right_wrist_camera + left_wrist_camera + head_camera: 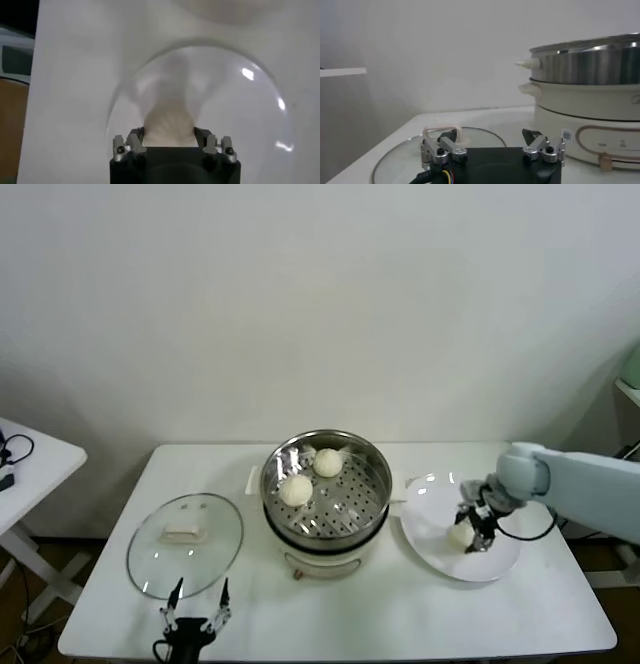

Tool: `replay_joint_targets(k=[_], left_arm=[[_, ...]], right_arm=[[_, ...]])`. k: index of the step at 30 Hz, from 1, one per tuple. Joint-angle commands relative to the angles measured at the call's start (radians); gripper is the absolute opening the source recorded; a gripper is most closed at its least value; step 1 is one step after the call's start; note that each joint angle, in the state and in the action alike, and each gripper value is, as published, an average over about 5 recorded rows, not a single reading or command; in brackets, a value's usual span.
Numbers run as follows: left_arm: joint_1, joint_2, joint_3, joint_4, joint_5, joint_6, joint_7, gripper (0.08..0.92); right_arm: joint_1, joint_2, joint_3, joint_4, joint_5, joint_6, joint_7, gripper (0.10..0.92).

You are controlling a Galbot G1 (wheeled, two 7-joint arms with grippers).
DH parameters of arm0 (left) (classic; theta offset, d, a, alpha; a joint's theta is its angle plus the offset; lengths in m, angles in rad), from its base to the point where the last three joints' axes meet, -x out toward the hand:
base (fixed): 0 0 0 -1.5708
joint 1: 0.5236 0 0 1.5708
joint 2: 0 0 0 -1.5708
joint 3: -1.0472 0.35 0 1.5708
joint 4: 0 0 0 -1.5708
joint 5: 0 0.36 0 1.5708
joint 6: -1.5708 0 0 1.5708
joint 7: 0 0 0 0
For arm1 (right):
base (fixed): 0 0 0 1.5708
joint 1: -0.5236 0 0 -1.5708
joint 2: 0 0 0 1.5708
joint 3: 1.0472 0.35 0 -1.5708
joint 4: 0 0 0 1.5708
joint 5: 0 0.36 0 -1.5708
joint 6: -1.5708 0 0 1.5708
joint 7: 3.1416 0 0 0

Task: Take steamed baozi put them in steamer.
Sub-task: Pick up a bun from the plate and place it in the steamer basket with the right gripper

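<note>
The steamer [372,474] stands mid-table on its white cooker base [325,559] and holds two baozi [296,490] [328,462]. A third baozi [460,534] lies on the white plate [430,504] to the right of the steamer. My right gripper [478,534] is down on the plate. In the right wrist view its fingers [136,137] press both sides of that baozi [169,122], which fills the gap in the gripper [169,132]. My left gripper [197,604] is open and empty at the front edge. I see no fourth baozi.
A round glass lid [185,544] lies on the table left of the steamer, just beyond the left gripper [492,140]; it also shows in the left wrist view [400,155], with the steamer [590,62] to the right. A second white table [30,459] stands far left.
</note>
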Motion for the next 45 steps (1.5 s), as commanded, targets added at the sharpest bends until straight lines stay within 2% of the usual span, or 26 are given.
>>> replay_joint_targets(k=[1, 9, 15, 20, 32, 45], left_arm=[[0.002, -0.03, 0.0, -0.002, 0.001, 0.001, 0.0, 0.823], [-0.002, -0.032, 0.004, 0.004, 0.004, 0.001, -0.001, 0.823], [-0.005, -0.036, 0.01, 0.006, 0.009, 0.001, -0.001, 0.823], [-0.009, -0.035, 0.009, 0.014, 0.008, 0.0, -0.002, 0.823], [-0.007, -0.03, -0.001, 0.018, 0.002, 0.002, -0.002, 0.823], [-0.015, -0.031, -0.001, 0.024, 0.002, 0.001, -0.001, 0.823]], right_arm=[[0.444, 0.064, -0.217, 0.052, 0.083, 0.117, -0.107, 0.675], [0.661, 0.228, -0.148, 0.113, 0.19, 0.319, -0.188, 0.679], [0.609, 0.345, -0.013, 0.247, 0.068, 0.438, -0.159, 0.675], [0.46, 0.436, 0.037, 0.279, -0.064, 0.493, -0.115, 0.666], [0.137, 0.566, 0.032, 0.122, -0.325, 0.565, -0.059, 0.649], [0.036, 0.63, 0.081, -0.016, -0.391, 0.593, -0.027, 0.645]])
